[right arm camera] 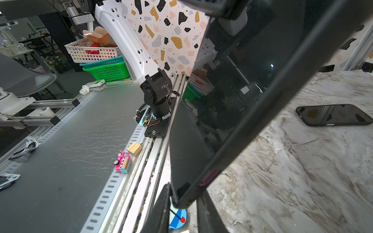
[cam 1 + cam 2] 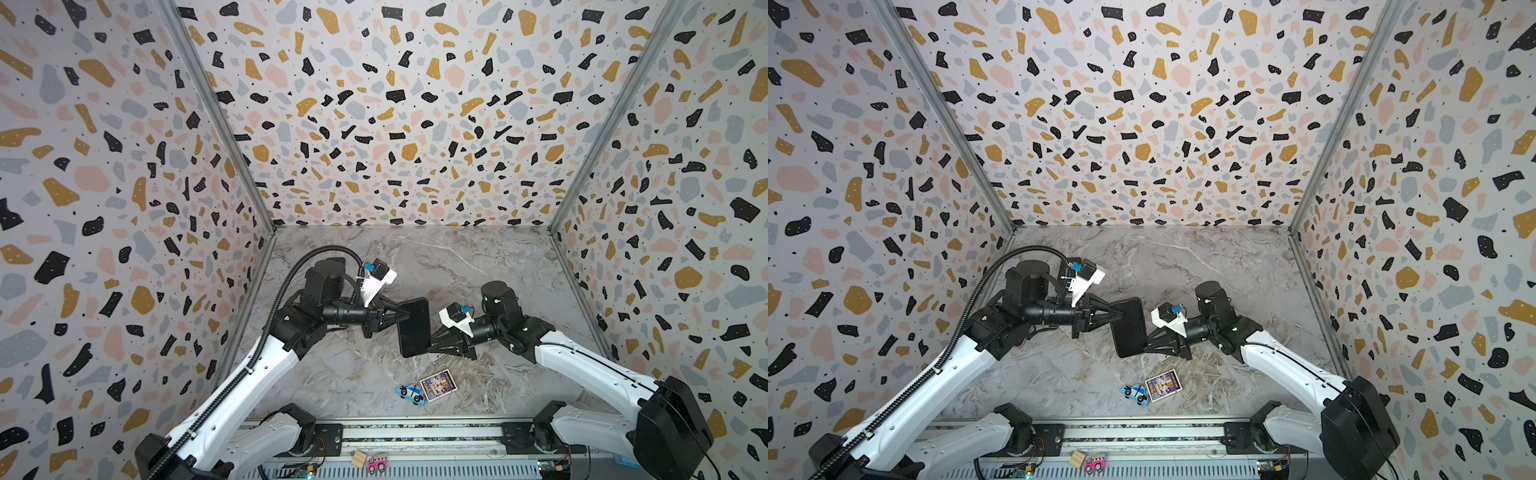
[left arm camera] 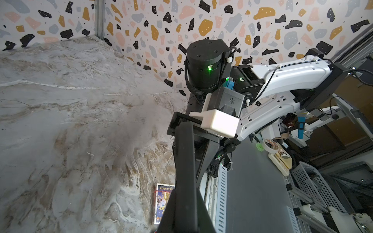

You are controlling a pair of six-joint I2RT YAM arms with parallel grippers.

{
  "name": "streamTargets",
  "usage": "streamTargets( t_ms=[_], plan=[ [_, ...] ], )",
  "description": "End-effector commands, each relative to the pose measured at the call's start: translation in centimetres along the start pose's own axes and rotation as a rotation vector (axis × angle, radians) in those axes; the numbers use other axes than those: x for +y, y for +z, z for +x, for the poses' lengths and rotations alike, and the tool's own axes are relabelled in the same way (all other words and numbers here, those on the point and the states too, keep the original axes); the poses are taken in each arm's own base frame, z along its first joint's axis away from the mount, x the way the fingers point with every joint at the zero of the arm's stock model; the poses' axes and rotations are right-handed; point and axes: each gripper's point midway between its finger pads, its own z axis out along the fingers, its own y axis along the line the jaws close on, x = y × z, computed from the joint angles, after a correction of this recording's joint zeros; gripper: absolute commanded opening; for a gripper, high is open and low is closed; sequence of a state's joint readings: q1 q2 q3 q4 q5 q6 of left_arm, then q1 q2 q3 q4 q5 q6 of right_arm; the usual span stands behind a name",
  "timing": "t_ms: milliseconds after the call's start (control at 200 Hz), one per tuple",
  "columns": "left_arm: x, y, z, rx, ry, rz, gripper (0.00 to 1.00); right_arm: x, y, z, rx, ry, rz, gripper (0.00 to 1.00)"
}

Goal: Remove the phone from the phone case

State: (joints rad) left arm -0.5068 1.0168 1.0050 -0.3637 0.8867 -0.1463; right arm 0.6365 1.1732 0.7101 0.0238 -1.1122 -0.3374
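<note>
There were two tools, left tool (image 2: pixel 400 318) and right tool (image 2: pixel 430 343); two dark phone-shaped slabs, a raised slab (image 2: pixel 413 328) mid-frame and a flat slab (image 1: pixel 334 115) on the table (image 1: pixel 282 161); one blue toy car (image 2: pixel 410 393), one card pack (image 2: pixel 437 385), one pink toy bus (image 2: pixel 377 464), one wooden block (image 2: pixel 359 459).

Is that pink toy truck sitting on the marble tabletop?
No: the pink toy truck stands on the grey surface beyond the rail, beside a wooden block.

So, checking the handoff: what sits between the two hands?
The black phone, held in the air: left hand grips one edge, right hand straddles the other, in both top views.
</note>
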Motion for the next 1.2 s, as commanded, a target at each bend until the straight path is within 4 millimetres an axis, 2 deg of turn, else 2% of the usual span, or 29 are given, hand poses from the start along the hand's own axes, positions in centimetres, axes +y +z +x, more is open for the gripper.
streamTargets(
  t_ms=[0,205,355,576,686,946,1196],
  plan=[
    [0.0,-0.3,-1.8,-0.061,0.056,-0.006,0.0,0.8,0.0,0.1,-0.018,0.005,-0.036,0.22],
    [1.3,-0.2,-2.3,-0.084,0.015,-0.032,0.0,1.4,0.0,0.0,-0.038,-0.047,-0.042,0.15],
    [1.5,0.2,-2.3,-0.09,0.003,-0.01,0.0,1.8,0.0,-0.5,-0.062,-0.098,-0.045,0.08],
    [2.4,0.8,-2.2,-0.102,-0.042,-0.007,0.0,2.5,0.1,-0.9,-0.089,-0.168,-0.059,0.03],
    [3.5,1.3,-2.2,-0.104,-0.077,-0.031,0.0,2.8,0.1,-1.3,-0.111,-0.213,-0.061,0.01],
    [5.6,2.8,-1.4,-0.1,-0.163,-0.035,0.0,3.2,0.3,-2.3,-0.146,-0.291,-0.07,0.0],
    [6.1,3.2,-0.9,-0.126,-0.213,-0.02,0.0,2.7,0.2,-3.8,-0.198,-0.358,-0.044,0.0]
  ],
)
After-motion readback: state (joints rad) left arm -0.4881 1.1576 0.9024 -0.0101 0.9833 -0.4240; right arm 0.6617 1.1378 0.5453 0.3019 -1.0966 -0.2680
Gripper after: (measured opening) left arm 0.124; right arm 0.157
